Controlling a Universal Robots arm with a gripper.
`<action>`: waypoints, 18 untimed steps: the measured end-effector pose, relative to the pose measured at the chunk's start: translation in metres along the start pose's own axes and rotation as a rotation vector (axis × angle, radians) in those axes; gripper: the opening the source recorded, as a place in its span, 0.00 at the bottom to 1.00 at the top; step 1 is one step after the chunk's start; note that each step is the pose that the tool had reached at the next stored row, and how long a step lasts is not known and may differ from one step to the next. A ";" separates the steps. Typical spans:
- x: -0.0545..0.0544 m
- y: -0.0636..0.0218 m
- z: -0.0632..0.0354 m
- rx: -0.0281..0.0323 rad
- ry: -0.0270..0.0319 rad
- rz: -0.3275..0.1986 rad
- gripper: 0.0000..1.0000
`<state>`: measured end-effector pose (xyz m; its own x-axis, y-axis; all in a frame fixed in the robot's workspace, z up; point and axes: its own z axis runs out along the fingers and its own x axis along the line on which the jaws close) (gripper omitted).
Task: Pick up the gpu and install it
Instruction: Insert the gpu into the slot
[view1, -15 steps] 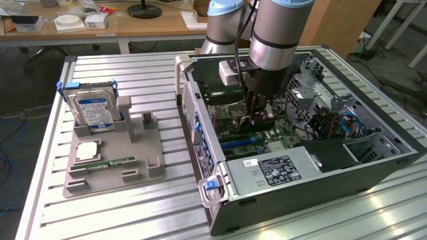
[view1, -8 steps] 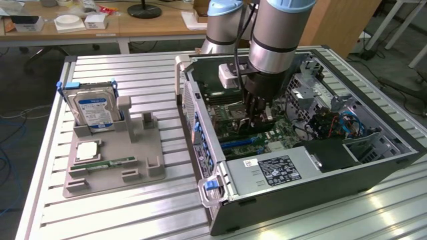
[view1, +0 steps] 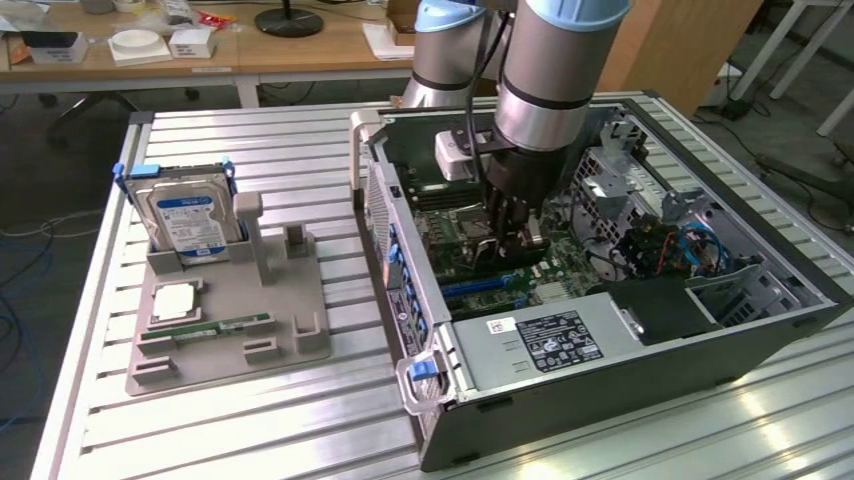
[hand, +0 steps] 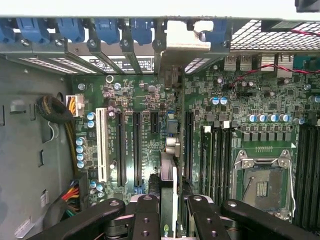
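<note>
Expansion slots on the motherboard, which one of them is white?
The long slot at the end of the row, beside the orange-yellow cables. The other slots next to it are all black.

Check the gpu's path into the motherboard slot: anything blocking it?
Nothing visible. The gripper holds the gpu edge-on inside the open case, right over the motherboard. The slots near the card look bare. The contact line itself is hidden behind the card.

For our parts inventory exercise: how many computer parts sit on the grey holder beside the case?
3: a hard drive standing upright at its far end, a square processor chip lying flat nearer, and a green memory stick beside that chip. None seems hidden.
</note>
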<state>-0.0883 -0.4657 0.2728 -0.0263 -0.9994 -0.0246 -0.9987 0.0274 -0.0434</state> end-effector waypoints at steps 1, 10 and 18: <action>0.000 0.0001 0.0008 -0.0004 -0.0001 0.000 0.26; 0.001 0.0021 0.0062 -0.0012 0.0000 0.000 0.26; 0.001 0.0031 0.0105 -0.0011 0.0000 0.000 0.26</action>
<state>-0.0909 -0.4665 0.2621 -0.0265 -0.9993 -0.0247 -0.9987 0.0275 -0.0423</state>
